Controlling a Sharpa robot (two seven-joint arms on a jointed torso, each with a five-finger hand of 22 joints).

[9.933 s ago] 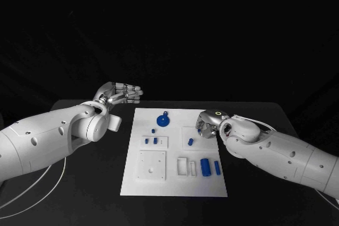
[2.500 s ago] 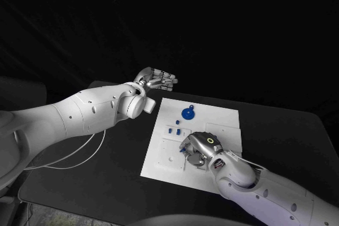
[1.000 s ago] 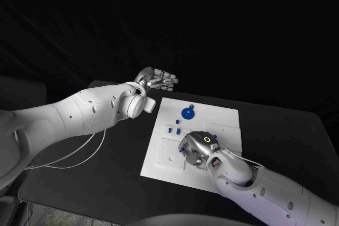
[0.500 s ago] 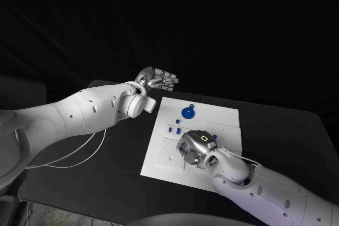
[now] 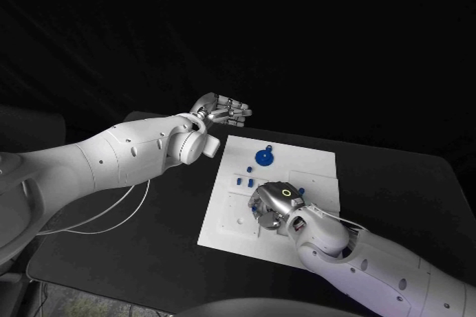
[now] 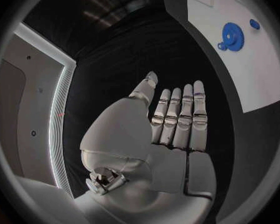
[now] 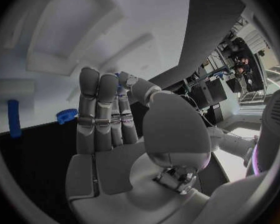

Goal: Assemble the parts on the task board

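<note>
Right hand point(image 5: 275, 205): set low over the middle of the white board point(image 5: 312, 167), fingers point(image 7: 97, 109) straight and pressed together, a small blue part point(image 7: 120, 86) pinched between thumb and fingertips. Left hand point(image 5: 222, 111): raised off the board's 11 o'clock corner, fingers extended side by side, grasping nothing. Blue gear point(image 5: 264, 157) lies on the board at 12 o'clock from the right hand.

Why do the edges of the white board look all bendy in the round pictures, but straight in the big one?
The left wrist view is a fisheye picture, so the task board has curved edges behind the left hand. The right wrist view bends the board's raised frames the same way past the right hand. In the head view the task board keeps straight edges, bright against the black table.
</note>
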